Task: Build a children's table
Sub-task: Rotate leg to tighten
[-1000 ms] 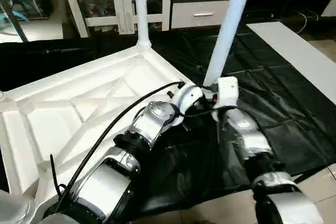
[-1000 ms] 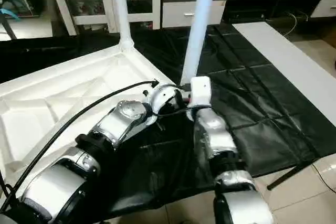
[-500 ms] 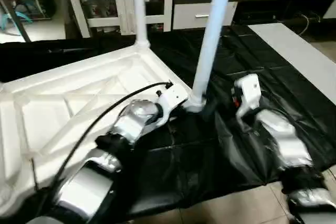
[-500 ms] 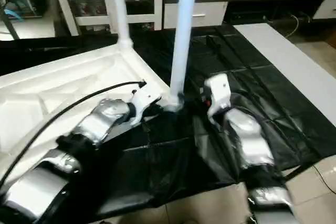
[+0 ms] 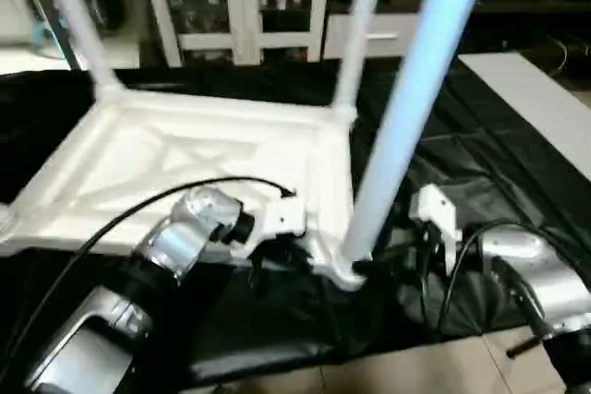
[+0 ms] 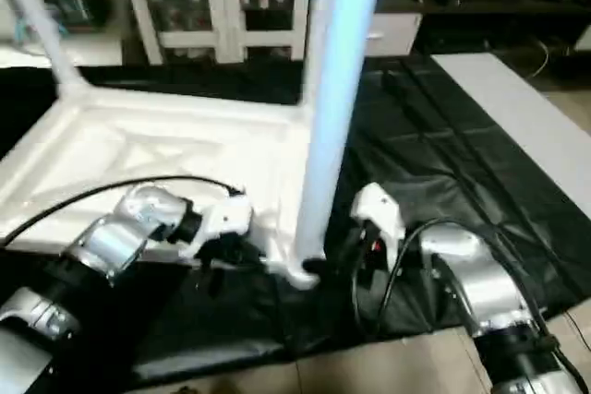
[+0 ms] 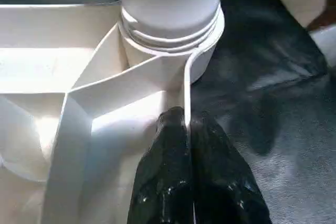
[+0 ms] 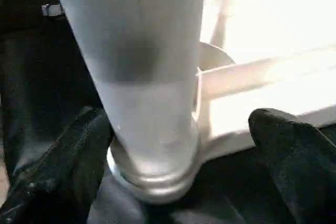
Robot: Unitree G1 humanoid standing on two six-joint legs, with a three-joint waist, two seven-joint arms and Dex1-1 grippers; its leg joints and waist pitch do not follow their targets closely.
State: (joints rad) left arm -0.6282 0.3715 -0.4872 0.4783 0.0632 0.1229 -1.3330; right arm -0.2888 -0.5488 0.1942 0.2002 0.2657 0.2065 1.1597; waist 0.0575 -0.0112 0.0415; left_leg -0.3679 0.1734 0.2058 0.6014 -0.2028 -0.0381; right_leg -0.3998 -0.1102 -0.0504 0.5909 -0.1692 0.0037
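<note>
1. Left gripper (image 7: 186, 129): fingers pinched on tabletop (image 5: 185, 149) rim, beside corner socket.
2. Right gripper (image 8: 178, 145): spread wide, near leg (image 5: 406, 108) standing between fingers, untouched.
3. Leg likely light, stiff, slick; you grip low.

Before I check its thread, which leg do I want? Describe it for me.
Start at the white tabletop lying upside down on black sheeting. Three legs stand up from its corners. Yours is the nearest leg, bluish, in the corner between the grippers, the left gripper pinching the rim beside it.

Silver forearms (image 5: 175, 242) with black cables (image 5: 111, 228), white wrist housings (image 6: 379, 209), seemingly 2 glossy black claw fingers (image 7: 178, 182)
</note>
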